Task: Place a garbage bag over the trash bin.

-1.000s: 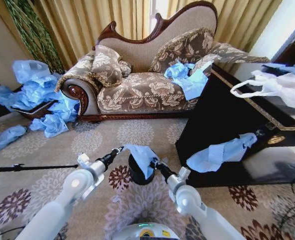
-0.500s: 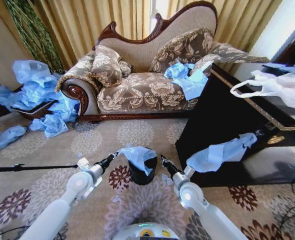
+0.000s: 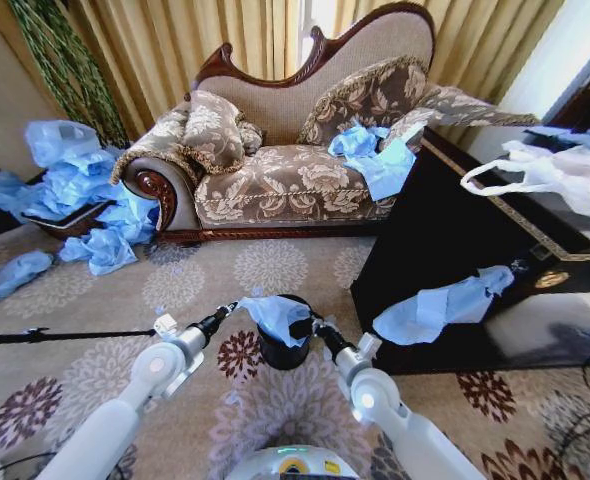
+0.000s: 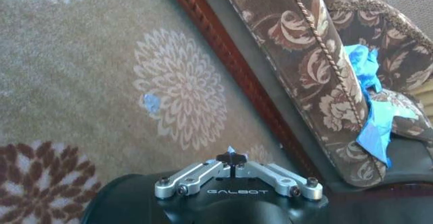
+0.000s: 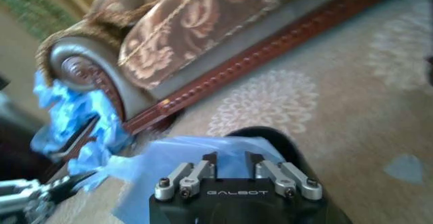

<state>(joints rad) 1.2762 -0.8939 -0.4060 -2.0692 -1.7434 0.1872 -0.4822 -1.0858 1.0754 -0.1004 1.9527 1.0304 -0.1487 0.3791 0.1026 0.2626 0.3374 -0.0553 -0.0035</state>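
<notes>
Bag: a thin, crinkled light-blue bag (image 3: pixel 275 317) is seen draped over the bin's top, bunched toward the bin's left side; part of the rim is left uncovered on the right.
Bin: a small black cylinder (image 3: pixel 282 349) is stood upright on the carpet (image 3: pixel 175 290), in front of the sofa (image 3: pixel 295 150) and well apart from it.
Left gripper: the left gripper (image 3: pixel 233 304) is held just left of the bin, its fingers pinched together on a corner of the bag; a blue scrap is seen at the closed tips in the left wrist view (image 4: pixel 231 158).
Left arm: it is stretched forward and low, toward the bin's rim.
Right gripper: the right gripper (image 3: pixel 315 326) is held at the bin's right rim, against the bag's edge; in the right wrist view (image 5: pixel 230 159) the fingers are parted, with the bag (image 5: pixel 196 158) just beyond them.
Right arm: it is reached forward, angled toward the bin.
</notes>
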